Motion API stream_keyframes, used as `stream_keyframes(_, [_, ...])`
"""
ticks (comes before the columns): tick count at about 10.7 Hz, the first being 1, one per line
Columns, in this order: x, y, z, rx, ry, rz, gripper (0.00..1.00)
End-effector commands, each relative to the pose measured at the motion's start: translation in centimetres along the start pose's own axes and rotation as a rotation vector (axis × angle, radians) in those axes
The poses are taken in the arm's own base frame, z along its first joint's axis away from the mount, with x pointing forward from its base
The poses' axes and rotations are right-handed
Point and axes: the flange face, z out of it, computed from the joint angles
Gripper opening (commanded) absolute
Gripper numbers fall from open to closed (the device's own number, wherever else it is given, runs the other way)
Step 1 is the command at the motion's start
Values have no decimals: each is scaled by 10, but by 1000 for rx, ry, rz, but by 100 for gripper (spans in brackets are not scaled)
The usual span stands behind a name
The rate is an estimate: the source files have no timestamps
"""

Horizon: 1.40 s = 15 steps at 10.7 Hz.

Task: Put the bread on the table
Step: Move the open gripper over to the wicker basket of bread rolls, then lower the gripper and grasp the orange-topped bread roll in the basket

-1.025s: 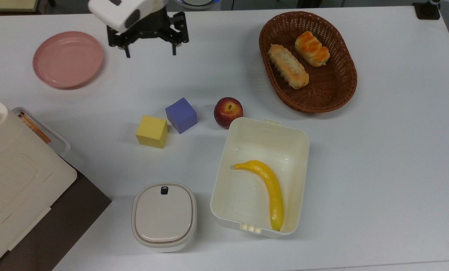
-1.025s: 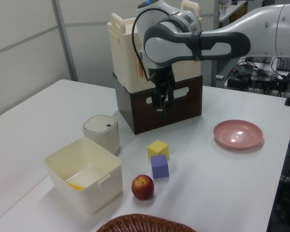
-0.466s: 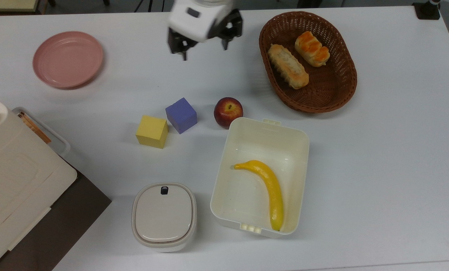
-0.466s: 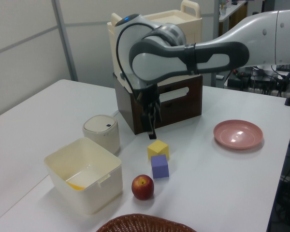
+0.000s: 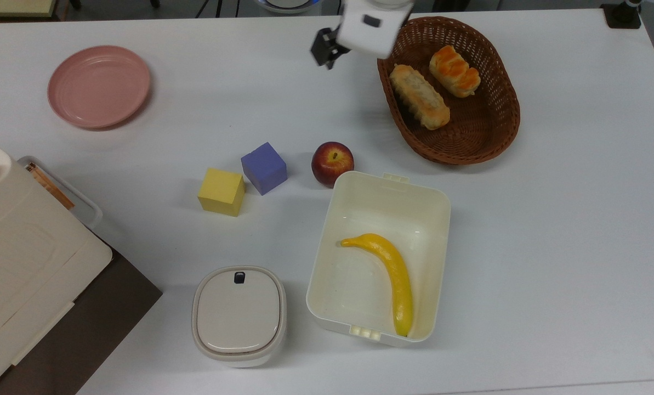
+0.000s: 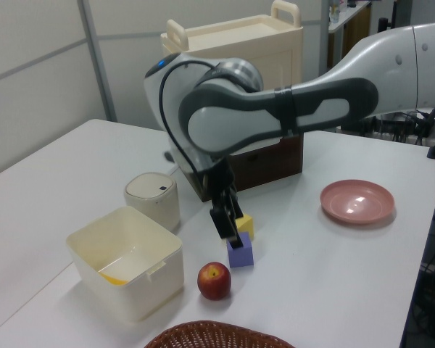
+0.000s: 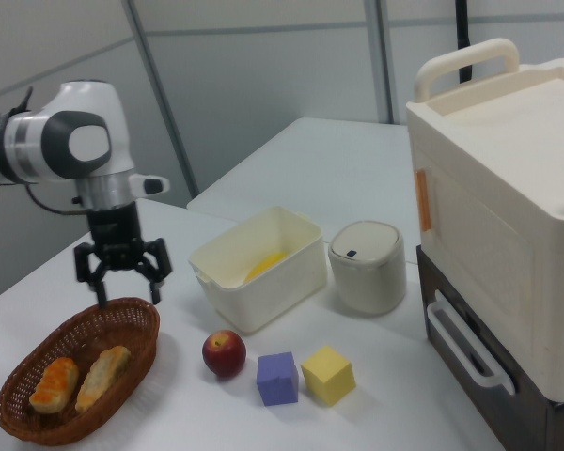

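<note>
Arm (image 6: 275, 116) stretches across the table (image 6: 333, 275) from the left view's right; gripper (image 6: 225, 221) hangs in front of the yellow cube (image 6: 244, 223), high over the table, only overlapping the purple cube (image 6: 240, 254) in that view; apple (image 6: 214, 281) nearby, tub (image 6: 127, 261) & lidded pot (image 6: 152, 199) to the left view's left; pink plate (image 6: 357, 201) well apart; basket rim (image 6: 217, 336) at bottom edge.

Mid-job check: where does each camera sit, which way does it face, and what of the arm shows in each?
Top view: overhead, looking straight down on the table; the gripper shows at the basket rim.
Left view: raised at the basket end, facing the plate and crates; the arm's links cross it.
Right view: opposite side, facing the basket and the bread; the open gripper hangs above the rim.
All share the apple.
</note>
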Motion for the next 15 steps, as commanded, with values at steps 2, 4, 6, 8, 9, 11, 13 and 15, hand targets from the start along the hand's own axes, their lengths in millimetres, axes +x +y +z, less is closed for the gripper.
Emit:
stream_keyframes(2, [10,-84,33,-26,-145,-137,100])
stream_keyframes(4, [27,-117,59,-33,-204,-165,100])
stream_keyframes(6, [44,-149,89,-47,-258,-146,100])
stream_keyframes(8, [57,-183,120,-65,-311,-163,100])
stream_keyframes(9, [62,-196,135,-69,-333,-176,100])
stream_keyframes(11, [73,-220,163,-81,-366,-174,100])
stream_keyframes(13, [85,-229,173,-77,-315,-122,100])
stream_keyframes(15, [97,-235,179,-33,-264,-54,100])
